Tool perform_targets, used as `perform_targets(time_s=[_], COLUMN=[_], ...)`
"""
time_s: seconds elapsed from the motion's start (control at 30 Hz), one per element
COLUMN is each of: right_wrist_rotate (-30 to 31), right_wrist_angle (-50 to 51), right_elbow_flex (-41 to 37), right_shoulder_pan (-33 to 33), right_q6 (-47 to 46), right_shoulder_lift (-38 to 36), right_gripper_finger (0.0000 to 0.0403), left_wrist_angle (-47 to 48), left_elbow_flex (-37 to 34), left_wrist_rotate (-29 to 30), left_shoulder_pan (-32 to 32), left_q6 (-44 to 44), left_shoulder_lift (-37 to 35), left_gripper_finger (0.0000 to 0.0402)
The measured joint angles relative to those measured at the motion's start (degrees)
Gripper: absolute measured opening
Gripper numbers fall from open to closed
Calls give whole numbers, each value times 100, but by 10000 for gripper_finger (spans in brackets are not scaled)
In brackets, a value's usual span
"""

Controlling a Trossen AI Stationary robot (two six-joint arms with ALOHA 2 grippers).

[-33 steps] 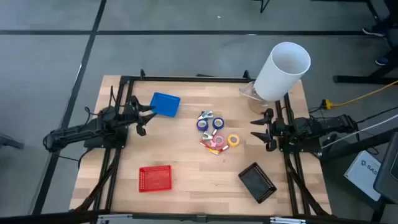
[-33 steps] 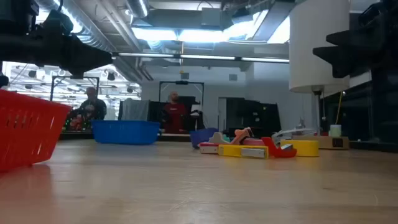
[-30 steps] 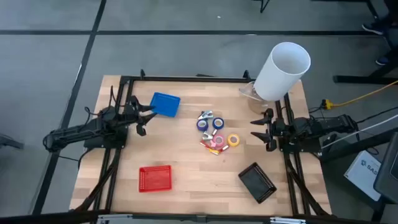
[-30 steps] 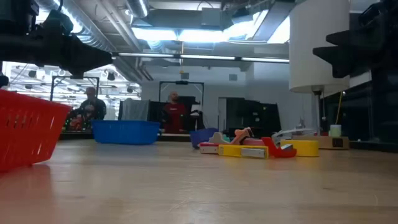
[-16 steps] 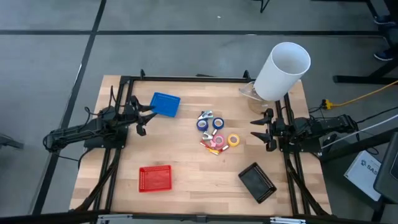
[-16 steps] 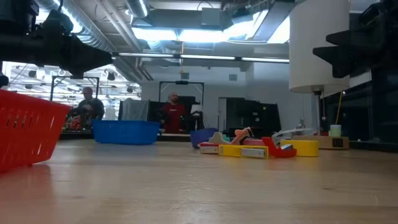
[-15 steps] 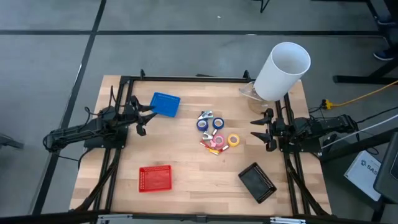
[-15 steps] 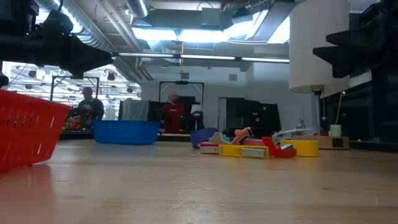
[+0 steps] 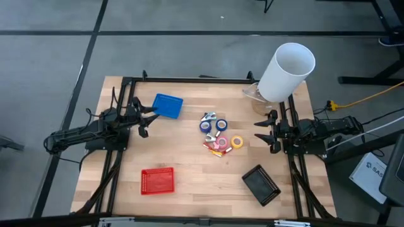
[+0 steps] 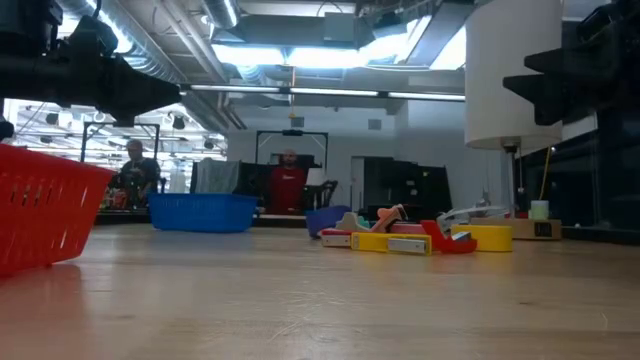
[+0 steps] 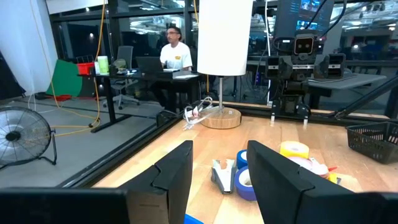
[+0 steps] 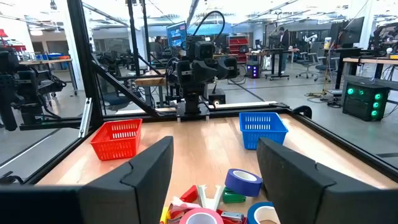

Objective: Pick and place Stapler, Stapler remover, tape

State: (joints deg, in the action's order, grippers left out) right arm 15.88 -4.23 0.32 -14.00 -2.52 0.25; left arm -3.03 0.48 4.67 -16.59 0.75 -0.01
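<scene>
No change on the worktop [image 9: 189, 157] versus a second ago: left end effector [image 9: 146, 120] and right end effector [image 9: 262, 132] parked at opposite edges, both open, empty. Stapler remover [image 9: 209, 117], tape [image 9: 237, 142] and stapler [image 9: 218, 149] clustered mid-worktop, untouched; no pick started.

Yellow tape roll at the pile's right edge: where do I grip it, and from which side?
The yellow tape roll lies flat, hole up, on the pile's outer edge. Probably best: right gripper from above, one finger in the hole, one outside the clear right wall.
</scene>
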Motion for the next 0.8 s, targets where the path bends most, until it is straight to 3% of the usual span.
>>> perform_targets(time_s=[0.17, 0.37, 0.57, 0.8], right_wrist_rotate=[-318, -990, -274, 305], right_wrist_angle=[-378, -77, 349, 363], right_elbow_flex=[0, 187, 624, 1418], right_shoulder_pan=[0, -4, -2, 0], right_q6=[-137, 475, 592, 789], right_shoulder_lift=[-1, 252, 1100, 2709], right_gripper_finger=[234, 234, 234, 234], left_wrist_angle=[0, 1, 1, 1], left_elbow_flex=[0, 0, 0, 1], left_wrist_rotate=[0, 0, 0, 0], left_shoulder_pan=[0, -1, 0, 0], left_q6=[0, 0, 0, 0], left_shoulder_lift=[0, 0, 0, 0], left_gripper_finger=[148, 148, 148, 148])
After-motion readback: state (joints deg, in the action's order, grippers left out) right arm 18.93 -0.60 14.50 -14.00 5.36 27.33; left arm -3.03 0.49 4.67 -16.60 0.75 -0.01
